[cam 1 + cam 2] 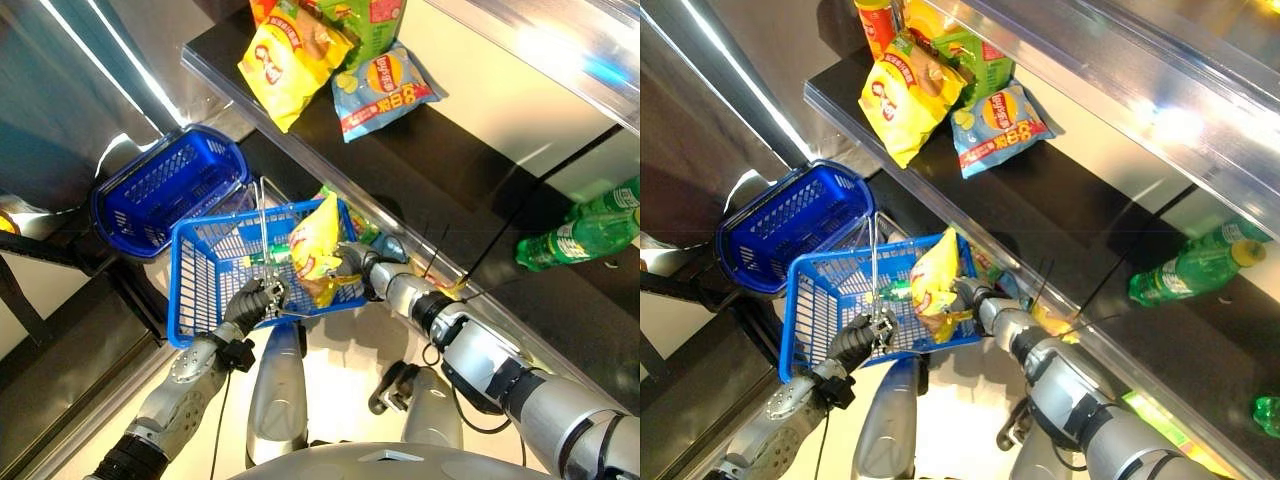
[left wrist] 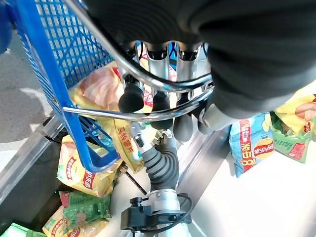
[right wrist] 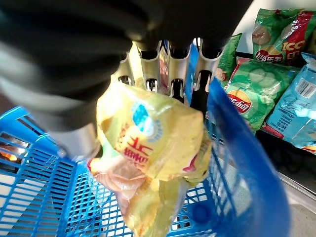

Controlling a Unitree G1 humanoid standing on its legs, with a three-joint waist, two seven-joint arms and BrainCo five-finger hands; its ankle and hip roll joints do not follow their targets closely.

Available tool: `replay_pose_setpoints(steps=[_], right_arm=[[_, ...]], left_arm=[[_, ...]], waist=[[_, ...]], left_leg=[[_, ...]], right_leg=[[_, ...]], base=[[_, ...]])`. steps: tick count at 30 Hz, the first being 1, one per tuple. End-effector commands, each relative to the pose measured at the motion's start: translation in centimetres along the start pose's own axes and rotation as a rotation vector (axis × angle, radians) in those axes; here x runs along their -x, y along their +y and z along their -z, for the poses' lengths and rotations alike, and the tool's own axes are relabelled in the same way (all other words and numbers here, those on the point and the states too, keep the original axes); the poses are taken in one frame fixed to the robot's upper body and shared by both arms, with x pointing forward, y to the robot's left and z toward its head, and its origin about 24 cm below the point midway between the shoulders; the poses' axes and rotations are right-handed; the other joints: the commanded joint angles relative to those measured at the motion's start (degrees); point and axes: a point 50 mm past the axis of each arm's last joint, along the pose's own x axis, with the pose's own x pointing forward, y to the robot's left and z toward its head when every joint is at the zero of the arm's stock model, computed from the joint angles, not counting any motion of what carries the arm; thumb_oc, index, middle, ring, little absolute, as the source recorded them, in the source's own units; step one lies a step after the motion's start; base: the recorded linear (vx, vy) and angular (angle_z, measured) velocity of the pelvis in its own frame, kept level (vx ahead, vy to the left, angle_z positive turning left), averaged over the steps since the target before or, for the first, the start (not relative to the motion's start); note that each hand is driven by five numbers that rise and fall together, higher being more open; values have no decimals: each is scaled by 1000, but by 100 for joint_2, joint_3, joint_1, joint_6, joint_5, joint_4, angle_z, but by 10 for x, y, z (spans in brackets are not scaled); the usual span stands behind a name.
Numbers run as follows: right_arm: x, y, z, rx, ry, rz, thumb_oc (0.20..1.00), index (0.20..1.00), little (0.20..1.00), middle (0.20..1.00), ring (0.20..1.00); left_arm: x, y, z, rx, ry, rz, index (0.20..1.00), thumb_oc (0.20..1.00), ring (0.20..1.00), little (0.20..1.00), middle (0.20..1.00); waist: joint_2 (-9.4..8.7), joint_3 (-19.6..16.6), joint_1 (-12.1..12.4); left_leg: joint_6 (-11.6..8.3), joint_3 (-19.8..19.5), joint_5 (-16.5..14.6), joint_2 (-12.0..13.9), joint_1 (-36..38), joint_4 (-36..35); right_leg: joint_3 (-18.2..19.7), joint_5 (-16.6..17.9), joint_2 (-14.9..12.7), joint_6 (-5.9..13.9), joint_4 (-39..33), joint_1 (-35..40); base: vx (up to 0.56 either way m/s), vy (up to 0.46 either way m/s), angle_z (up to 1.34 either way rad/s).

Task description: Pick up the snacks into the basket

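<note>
Holding a yellow snack bag (image 1: 318,245) over the far right rim of the blue basket (image 1: 200,262), the right hand (image 1: 352,262) has its fingers curled round it in the head views. The left hand (image 1: 256,300) grips the basket's metal handle (image 1: 262,225). More snack bags (image 1: 340,65) lie on the dark shelf (image 1: 470,170) beyond, and a second blue basket (image 1: 165,185) sits to the left.

From the left wrist, fingers (image 2: 154,101) wrap the handle bars, with loose bags below the basket.

From the right wrist, the yellow bag (image 3: 153,148) hangs pinched above the basket's mesh.

The drop looks in hand; the right hand's fingers are already opening to let the bag go inside.
</note>
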Motion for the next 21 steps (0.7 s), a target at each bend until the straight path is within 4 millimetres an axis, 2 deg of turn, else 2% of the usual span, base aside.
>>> replay_pose_setpoints(steps=[1, 14, 18, 21], right_arm=[[0, -8, -6, -107, -36, 71, 1000, 1000, 1000, 1000, 1000], [11, -11, -1, -161, -105, 125, 1000, 1000, 1000, 1000, 1000], [21, -16, -1, -203, -167, 166, 1000, 1000, 1000, 1000, 1000], [36, -23, 6, -196, -211, 210, 1000, 1000, 1000, 1000, 1000]], left_arm=[[-8, -60, -73, 0, -389, 308, 200, 200, 200, 200, 200], [-11, -41, -59, -33, -340, 181, 200, 200, 200, 200, 200], [-11, -35, -58, -50, -337, 145, 200, 200, 200, 200, 200], [-11, -27, -53, -68, -322, 98, 200, 200, 200, 200, 200]], waist=[[188, -307, 90], [35, -350, -198], [-36, -371, -326], [-114, -399, -458]], left_leg=[[163, 99, -155, 106, -27, 209], [145, 186, -183, 175, 50, 223], [124, 200, -192, 207, 81, 228], [103, 240, -201, 255, 167, 191]], right_leg=[[249, 1446, -40, 374, -654, -357], [367, 1471, -26, 368, -671, -384], [406, 1466, -27, 373, -688, -367], [425, 1480, -5, 388, -730, -320]], base=[[0, 0, 0], [-5, 12, -4], [3, 6, -5], [17, 3, -8]])
